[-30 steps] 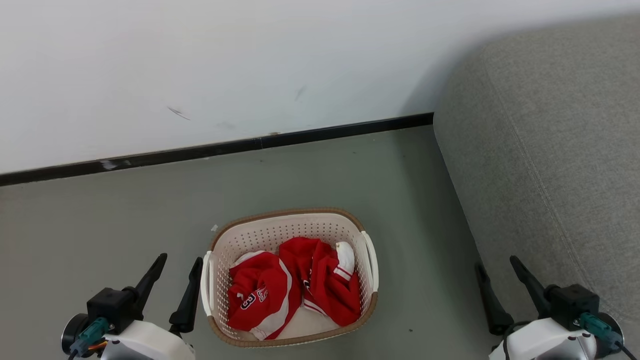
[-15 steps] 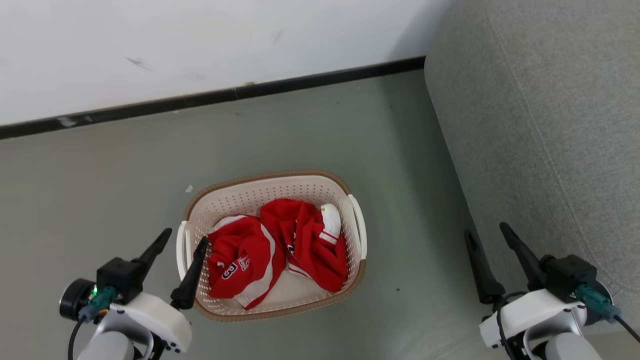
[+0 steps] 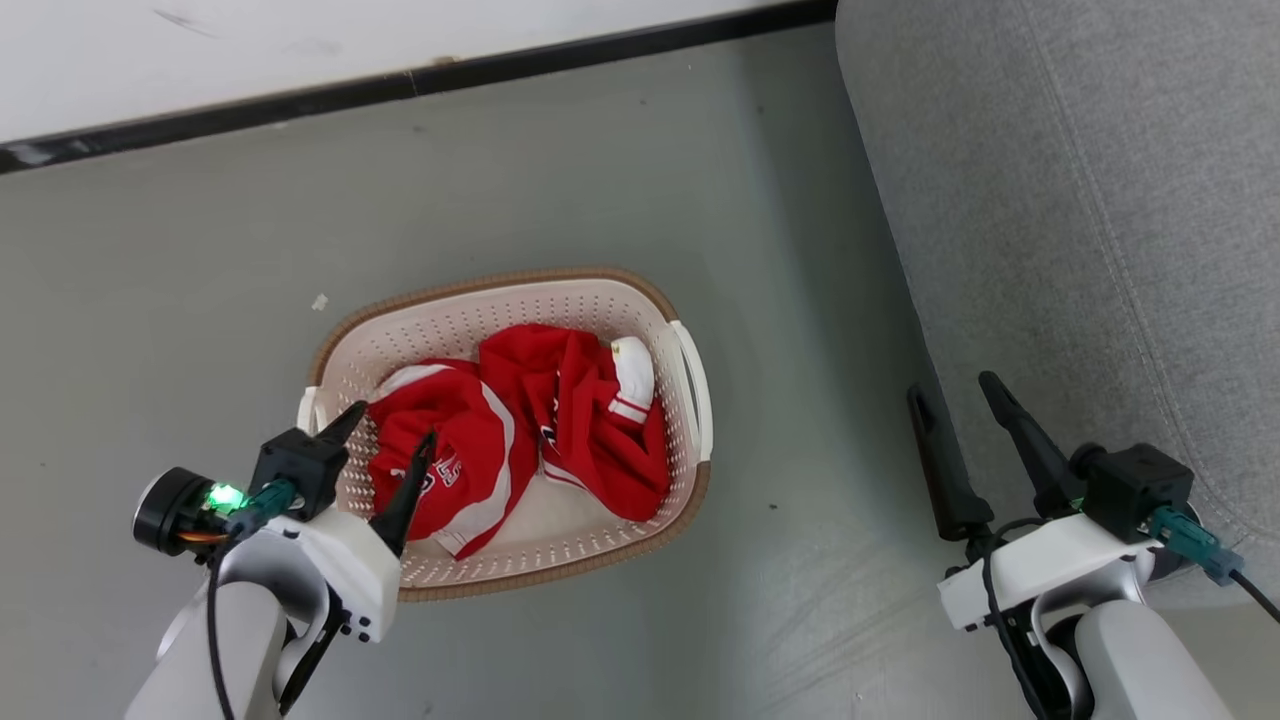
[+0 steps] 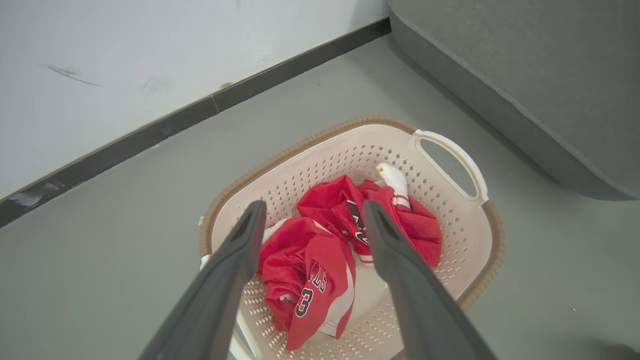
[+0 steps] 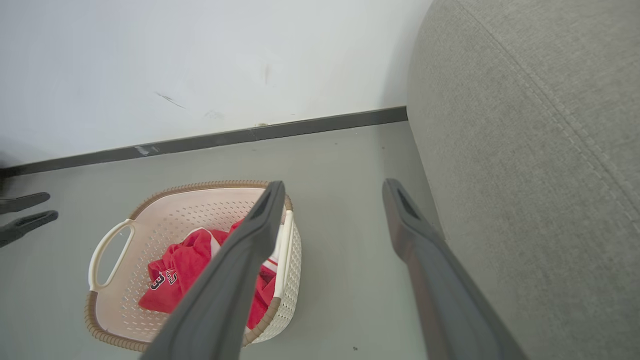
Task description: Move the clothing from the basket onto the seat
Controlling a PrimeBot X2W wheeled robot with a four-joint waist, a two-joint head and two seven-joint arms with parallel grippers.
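One left gripper [image 3: 392, 425] hangs above the left end of the laundry basket [image 3: 500, 281]. Its two dark fingers are spread apart and grip nothing, and in the left wrist view they frame the clothes below. The single laundry basket is cream-white and perforated, with a brown woven-look rim. It stands on the grey floor [image 3: 600, 160] and has two white handles [image 3: 697, 385], one at each short end. Two red garments lie inside it, crumpled and touching each other. The numbered garment [image 3: 470, 450] is on the left, white-striped, with a dark white-edged 3 visible in the left wrist view. The second garment [image 3: 585, 430] is on the right, with a white cuff at its far end. Right of the basket and well apart from it, the one right gripper [image 3: 952, 385] hovers over the floor just beside the sofa [image 3: 1080, 200]. Its two fingers are also spread apart and hold nothing. The one grey woven sofa takes up the far right. A black baseboard [image 3: 400, 85] and white wall [image 3: 300, 30] run along the top.
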